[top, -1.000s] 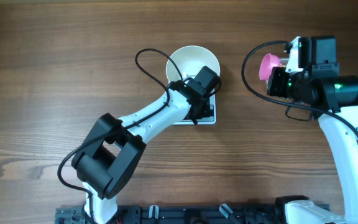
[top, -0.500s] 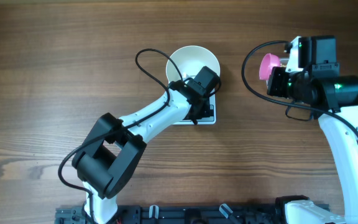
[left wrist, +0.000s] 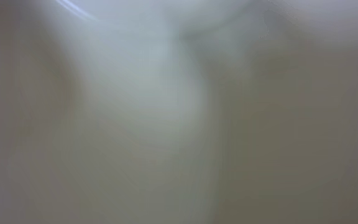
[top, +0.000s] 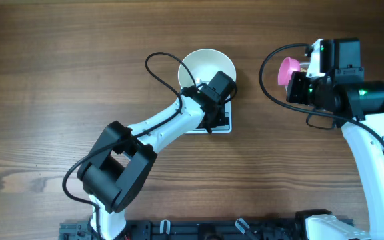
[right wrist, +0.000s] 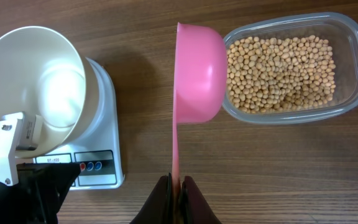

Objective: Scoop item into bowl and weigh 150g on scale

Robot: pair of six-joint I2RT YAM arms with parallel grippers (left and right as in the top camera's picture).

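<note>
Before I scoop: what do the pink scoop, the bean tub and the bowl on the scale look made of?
Pink scoop: likely plastic, opaque and smooth with a soft sheen. Tub: clear plastic, glossy; the wooden table shows through its rim. Bowl: white and smooth with a faint gloss; it could be plastic or glazed ceramic, I can't tell which.

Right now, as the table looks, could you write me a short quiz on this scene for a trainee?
1. True or false: the white bowl stands on the scale.
2. What holds the pink scoop? A: the right claw. B: the bowl. C: nothing.
3. Fill in: the soybeans lie in the clear ____.
Key: 1 true; 2 A; 3 tub.
</note>
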